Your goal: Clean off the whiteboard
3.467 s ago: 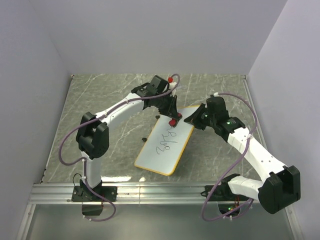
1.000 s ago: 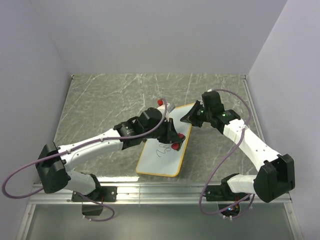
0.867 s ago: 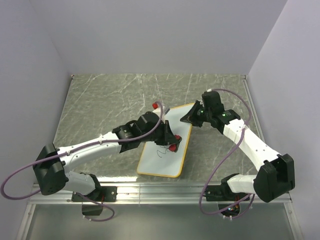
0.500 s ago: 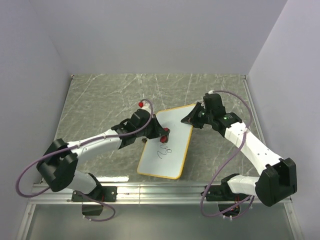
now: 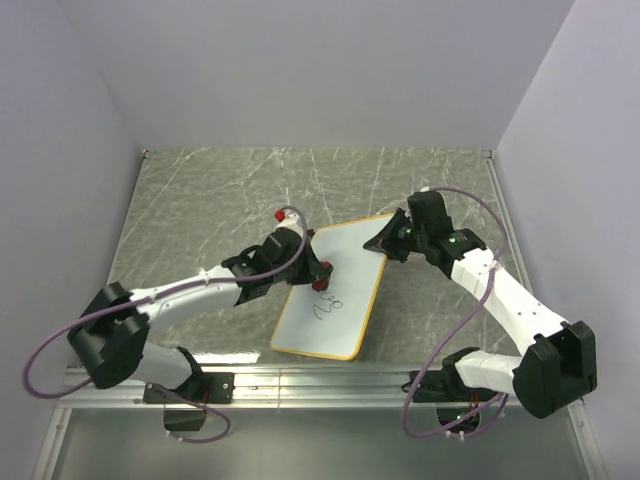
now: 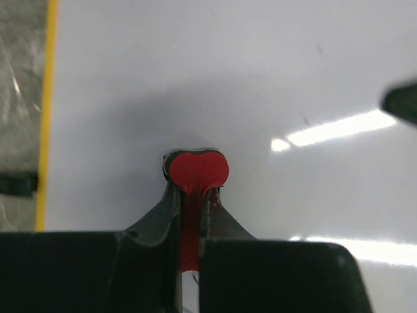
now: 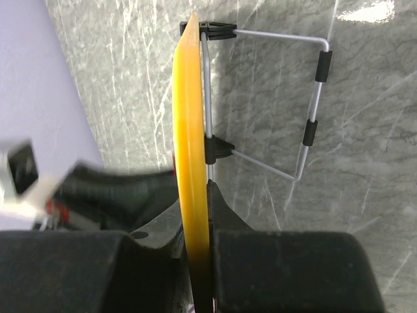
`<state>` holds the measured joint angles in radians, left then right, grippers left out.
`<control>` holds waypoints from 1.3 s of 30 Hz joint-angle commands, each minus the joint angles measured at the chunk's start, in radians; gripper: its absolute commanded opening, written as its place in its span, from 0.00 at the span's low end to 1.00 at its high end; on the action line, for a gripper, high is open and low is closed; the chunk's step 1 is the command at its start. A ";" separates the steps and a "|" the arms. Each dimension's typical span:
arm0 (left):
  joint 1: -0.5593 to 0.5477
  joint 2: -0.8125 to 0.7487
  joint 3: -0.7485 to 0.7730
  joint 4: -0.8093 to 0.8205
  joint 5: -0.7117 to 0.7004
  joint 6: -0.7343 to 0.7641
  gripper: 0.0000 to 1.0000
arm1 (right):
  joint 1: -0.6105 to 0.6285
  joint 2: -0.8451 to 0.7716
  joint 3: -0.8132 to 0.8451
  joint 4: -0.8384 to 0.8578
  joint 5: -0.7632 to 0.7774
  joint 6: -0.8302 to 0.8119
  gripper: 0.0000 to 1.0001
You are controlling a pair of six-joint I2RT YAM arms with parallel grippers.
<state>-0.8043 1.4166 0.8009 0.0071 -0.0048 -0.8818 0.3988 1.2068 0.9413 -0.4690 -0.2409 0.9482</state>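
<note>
The whiteboard [image 5: 345, 300] lies tilted in the middle of the table, white with a yellow rim, dark scribbles [image 5: 326, 308] near its centre. My left gripper [image 5: 318, 277] is shut on a small red eraser [image 6: 195, 171], whose head presses on the white surface [image 6: 260, 78] in the board's upper left part, just above the scribbles. My right gripper [image 5: 386, 243] is shut on the board's far right rim; the right wrist view shows that yellow edge [image 7: 190, 130] running between the jaws of the gripper [image 7: 199, 195].
A wire stand [image 7: 313, 98] with black clips sticks out from the back of the board over the grey marble tabletop [image 5: 200, 200]. Walls close in the table on the left, back and right. A metal rail [image 5: 300, 380] runs along the near edge.
The left gripper has dragged the eraser a short way left and down the board. The scribbles are shorter than several seconds ago. The right gripper keeps its hold on the rim.
</note>
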 commanded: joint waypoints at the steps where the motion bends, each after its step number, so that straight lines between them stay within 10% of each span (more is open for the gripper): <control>1: -0.163 -0.076 0.021 -0.289 0.131 0.038 0.00 | -0.014 0.019 0.017 0.019 0.112 -0.020 0.00; 7: -0.297 -0.200 0.172 -0.369 0.118 -0.023 0.00 | -0.015 0.094 0.056 0.039 0.124 -0.005 0.00; 15: -0.302 -0.234 -0.012 -0.326 0.008 -0.137 0.00 | -0.014 0.139 0.071 0.043 0.129 -0.008 0.00; 39: -0.055 0.088 -0.279 0.076 -0.047 -0.080 0.00 | -0.025 0.142 0.111 -0.014 0.120 -0.066 0.00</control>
<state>-0.8127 1.3907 0.5945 0.2779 -0.1204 -0.9901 0.3622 1.3106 1.0122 -0.4534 -0.3012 0.8791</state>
